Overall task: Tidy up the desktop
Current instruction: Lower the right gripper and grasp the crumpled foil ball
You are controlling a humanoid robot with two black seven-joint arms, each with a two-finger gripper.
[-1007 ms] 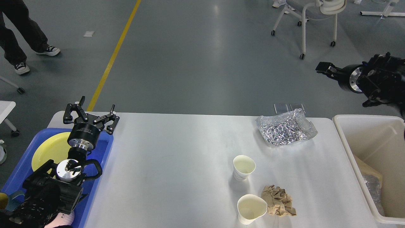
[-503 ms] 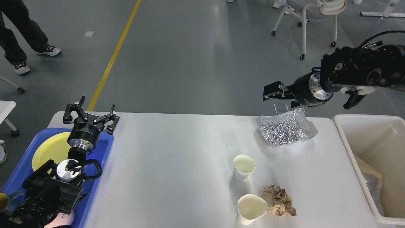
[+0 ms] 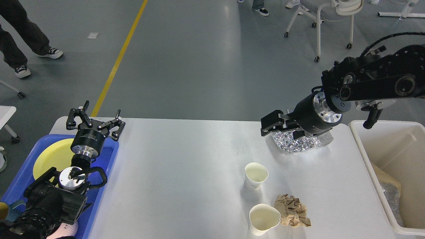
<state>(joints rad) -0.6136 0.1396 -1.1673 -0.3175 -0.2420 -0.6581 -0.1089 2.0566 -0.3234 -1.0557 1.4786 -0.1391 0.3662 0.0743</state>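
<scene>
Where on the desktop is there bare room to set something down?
The widest bare patch of the desktop runs from the blue tray to the upright cup. It is crowded on the right: foil under the right hand, tipped cup, crumpled paper, bin.

Black arms w/ silver wrist flanges, cable loop on right arm (image 3: pixel 375 83)

floor (image 3: pixel 206 59): grey, glossy | yellow line (image 3: pixel 118 63): painted diagonal | white wheeled chair (image 3: pixel 320 20): far right
</scene>
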